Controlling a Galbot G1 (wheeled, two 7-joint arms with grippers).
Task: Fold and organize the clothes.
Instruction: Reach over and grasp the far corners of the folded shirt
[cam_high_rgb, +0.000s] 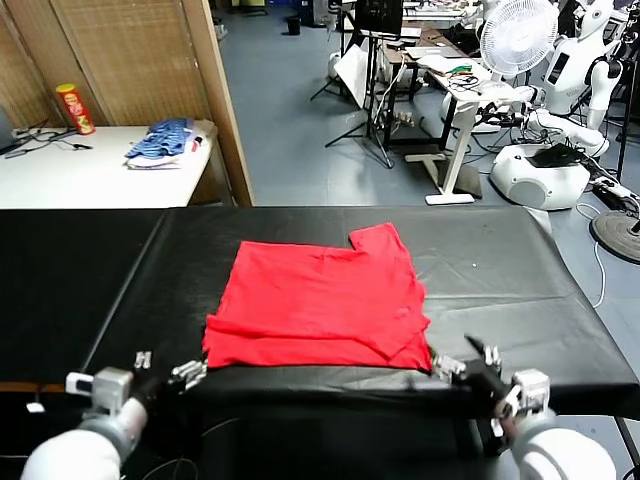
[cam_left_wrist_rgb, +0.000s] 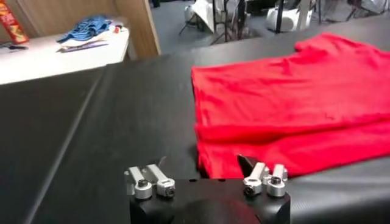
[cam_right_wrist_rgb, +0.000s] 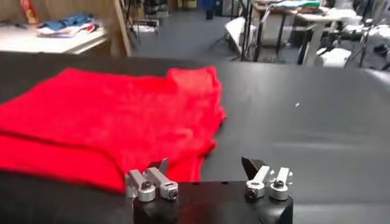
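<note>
Here the black table carries the red T-shirt near its front edge, folded with the near hem doubled over and one sleeve sticking out at the far side. The left gripper sits just off the shirt's near left corner, jaws spread wide and empty. The right gripper is by the near right corner, likewise wide open, gripping nothing. Only the head view shows the fan.
</note>
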